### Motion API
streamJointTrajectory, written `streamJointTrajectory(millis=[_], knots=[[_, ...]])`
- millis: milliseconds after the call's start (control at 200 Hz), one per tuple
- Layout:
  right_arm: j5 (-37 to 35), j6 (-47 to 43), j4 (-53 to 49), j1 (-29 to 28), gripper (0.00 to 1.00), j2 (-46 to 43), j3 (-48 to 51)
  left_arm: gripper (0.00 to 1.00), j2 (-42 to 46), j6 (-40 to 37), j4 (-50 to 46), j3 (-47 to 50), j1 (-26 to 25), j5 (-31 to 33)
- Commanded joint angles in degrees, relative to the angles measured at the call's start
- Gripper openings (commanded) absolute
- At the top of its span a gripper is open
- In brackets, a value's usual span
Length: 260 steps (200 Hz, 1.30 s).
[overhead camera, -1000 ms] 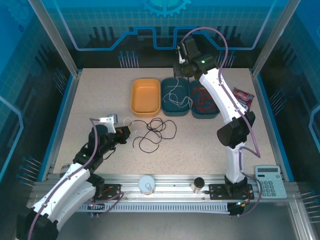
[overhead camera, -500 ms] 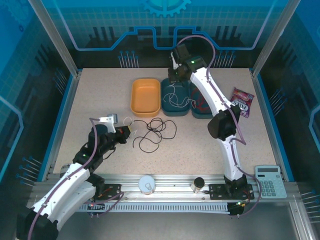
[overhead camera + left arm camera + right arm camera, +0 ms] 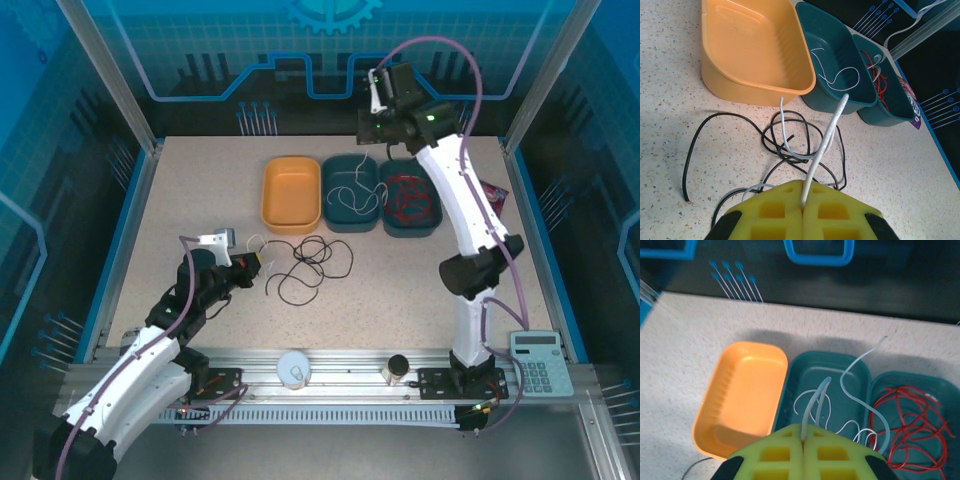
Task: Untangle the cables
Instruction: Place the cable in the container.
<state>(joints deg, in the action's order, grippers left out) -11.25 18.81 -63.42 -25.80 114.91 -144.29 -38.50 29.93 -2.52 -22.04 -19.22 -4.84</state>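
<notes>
White-grey cable [image 3: 842, 382] pinched by right gripper [image 3: 804, 432] above middle teal tray [image 3: 827, 356]; left gripper [image 3: 802, 210] pinches white strand [image 3: 829, 137] over black cable [image 3: 727, 114].

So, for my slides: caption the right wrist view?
Right gripper pinching a thin white-grey cable over the middle teal plastic tray, orange plastic tray alongside.

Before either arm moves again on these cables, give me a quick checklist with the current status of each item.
1. Grip of the left gripper on the thin white table cable: ok, pads shut on it.
2. Grip of the right gripper on the thin white tray cable, above the middle teal plastic tray: ok, shut on a loop.
3. Thin black cable free of white strands: not ok, one crosses its coils.
4. Thin red cable inside the right teal plastic tray: ok.
5. Empty orange plastic tray ready: ok.
</notes>
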Motion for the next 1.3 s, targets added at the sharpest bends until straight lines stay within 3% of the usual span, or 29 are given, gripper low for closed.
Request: streamJointTrajectory(millis=[0, 305, 1061, 1296], knots=[[-1.1, -1.27, 1.44, 0.05, 0.0, -2.98, 0.85, 0.0, 0.61, -0.57, -0.09, -1.52, 0.6, -1.31], [1.06, -1.49, 3.25, -0.39, 0.0, -1.61, 3.27, 0.0, 0.97, -0.23, -0.46, -1.58, 0.59, -1.54], [3.92, -4.34, -2.58, -0.61, 0.0, 17.17, 6.25, 0.0, 1.51, -0.55, -1.01, -1.56, 0.59, -1.43], [0.27, -5.06, -2.85, -0.04, 0.0, 21.44, 6.92, 0.0, 1.57, -0.56, -1.31, -1.7, 0.59, -1.84]])
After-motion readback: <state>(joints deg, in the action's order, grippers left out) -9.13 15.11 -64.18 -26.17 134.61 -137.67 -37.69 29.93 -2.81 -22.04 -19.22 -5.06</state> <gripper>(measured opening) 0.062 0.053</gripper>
